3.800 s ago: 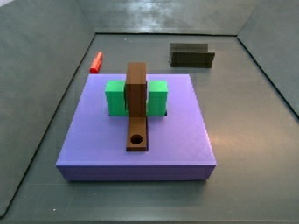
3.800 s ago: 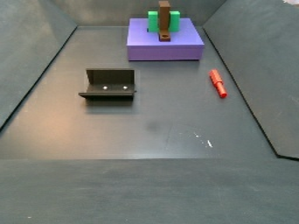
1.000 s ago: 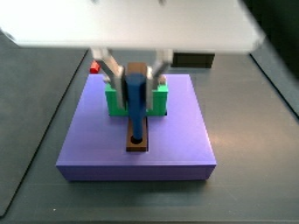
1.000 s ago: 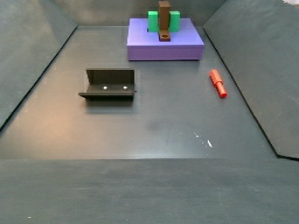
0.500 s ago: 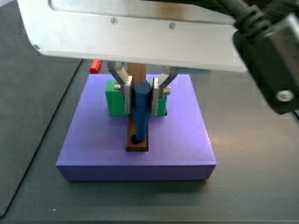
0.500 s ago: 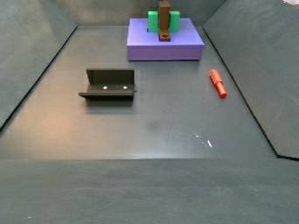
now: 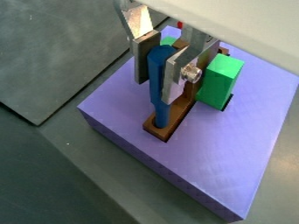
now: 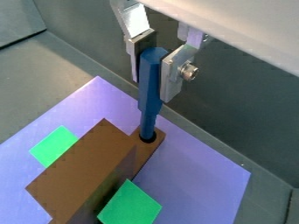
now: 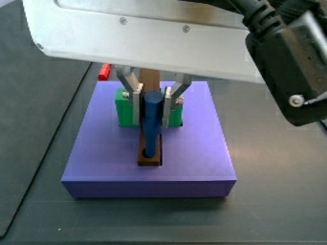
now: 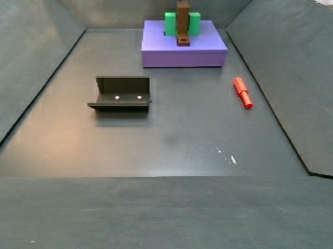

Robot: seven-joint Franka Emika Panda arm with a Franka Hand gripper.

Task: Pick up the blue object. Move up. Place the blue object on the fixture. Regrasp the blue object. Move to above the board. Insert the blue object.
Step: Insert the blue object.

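Observation:
The blue object (image 7: 156,96) stands upright over the board (image 7: 112,131), its lower end in the round hole of the brown bar (image 7: 167,131). My gripper (image 7: 160,80) is shut on its upper part, silver fingers (image 8: 173,72) pressed to either side. Both wrist views show this, with the blue object (image 8: 149,101) entering the bar (image 8: 93,166). In a side view my gripper (image 9: 153,96) hangs over the board (image 9: 192,158) holding the blue object (image 9: 153,124). The fixture (image 10: 121,94) stands apart on the floor. In that side view the board (image 10: 182,53) shows neither gripper nor blue object.
Green blocks (image 9: 125,107) flank the brown bar (image 9: 151,161) on the board. A red peg (image 10: 242,92) lies on the floor to the board's side, also seen as the red peg (image 9: 102,70) past the board. Sloped grey walls (image 10: 39,88) ring the floor.
In a side view the gripper came in over the board with the blue object and sank a little since a second ago. It has barely moved in the last half second.

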